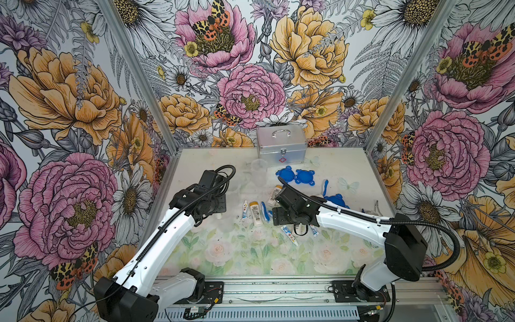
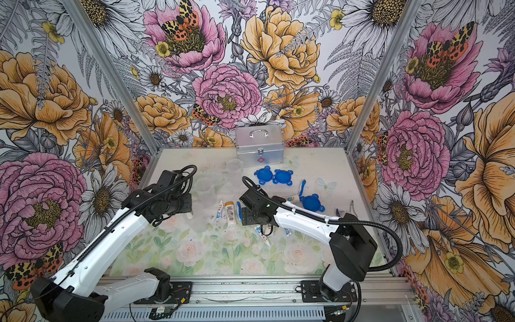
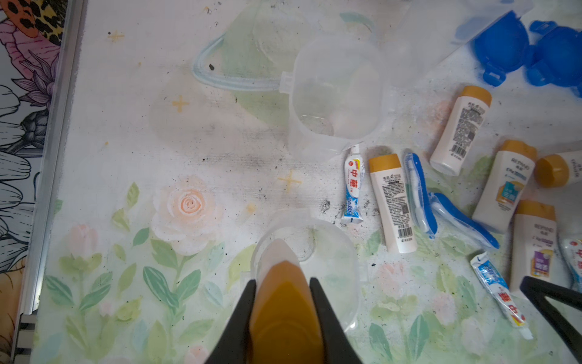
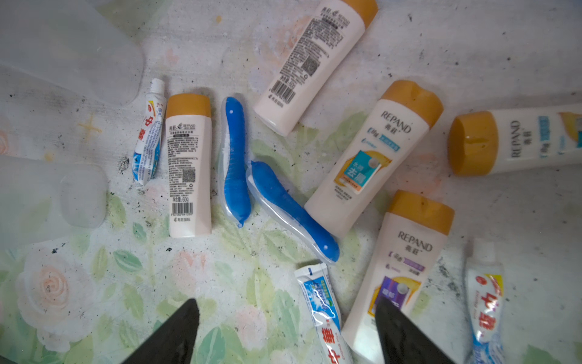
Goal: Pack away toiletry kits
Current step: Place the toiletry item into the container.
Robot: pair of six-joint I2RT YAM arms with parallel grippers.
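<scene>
Left gripper (image 3: 282, 281) closed narrowly on the yellow-orange cap end of a white bottle (image 3: 279, 257), whose base points at the mouth of an upright clear cup (image 3: 341, 277) standing on the table (image 3: 189, 141). Right gripper (image 4: 286, 302) spread wide and holding nothing, poised above a white-blue tube (image 4: 324, 312) that lies between its jaws. The other bottles, tubes and two blue toothbrushes (image 4: 234, 164) lie loose on the table close by, with the blue lids (image 1: 305, 176) farther back towards the silver case (image 1: 281, 147).
</scene>
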